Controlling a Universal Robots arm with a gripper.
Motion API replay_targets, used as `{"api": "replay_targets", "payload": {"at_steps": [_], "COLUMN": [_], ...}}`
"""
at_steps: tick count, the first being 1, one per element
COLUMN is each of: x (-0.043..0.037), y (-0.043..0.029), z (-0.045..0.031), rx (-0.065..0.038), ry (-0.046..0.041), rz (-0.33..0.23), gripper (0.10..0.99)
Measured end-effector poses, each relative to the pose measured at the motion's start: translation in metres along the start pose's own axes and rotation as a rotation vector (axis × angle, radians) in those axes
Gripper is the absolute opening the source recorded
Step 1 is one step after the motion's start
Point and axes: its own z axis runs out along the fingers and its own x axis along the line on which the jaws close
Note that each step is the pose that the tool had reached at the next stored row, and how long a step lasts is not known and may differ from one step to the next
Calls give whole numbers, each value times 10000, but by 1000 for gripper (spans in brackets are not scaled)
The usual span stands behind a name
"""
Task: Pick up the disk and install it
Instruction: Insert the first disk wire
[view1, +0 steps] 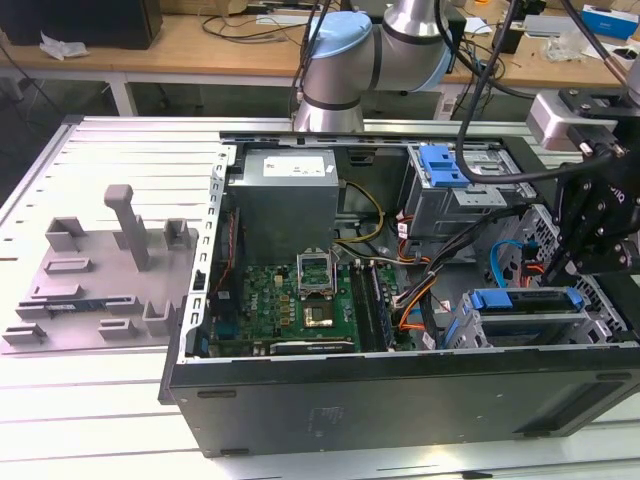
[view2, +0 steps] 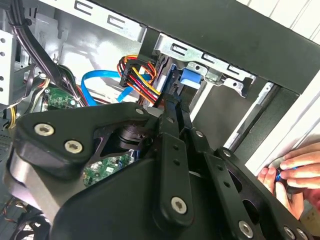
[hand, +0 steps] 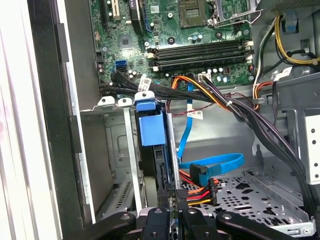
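The disk (hand: 159, 150) stands on edge in the drive bay at the case's front corner, and its blue frame tab (hand: 150, 127) faces the motherboard. In the exterior view the disk (view1: 525, 300) sits in the bay on the right, under the arm's black tool head (view1: 600, 215). In the first wrist view my gripper (hand: 172, 212) is at the disk's near end, its two black fingers close together on the disk's thin edge. In the second wrist view my gripper (view2: 176, 107) points at the same blue tab (view2: 190, 80).
Bundled orange, red and blue cables (hand: 210, 175) lie right beside the bay. The motherboard (view1: 300, 300) and the grey power supply box (view1: 283, 200) fill the case's middle. A second bay with a blue latch (view1: 443, 165) lies behind. A person's hand (view2: 295, 172) is outside the case wall.
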Motion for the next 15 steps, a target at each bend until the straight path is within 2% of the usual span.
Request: {"api": "replay_targets", "payload": {"at_steps": [4,15], "x": [0,1], "y": [0,0], "z": [0,7], "rx": [4,3], "ry": [-4,-4], "rz": [-167,-163], "gripper": [165,165]}}
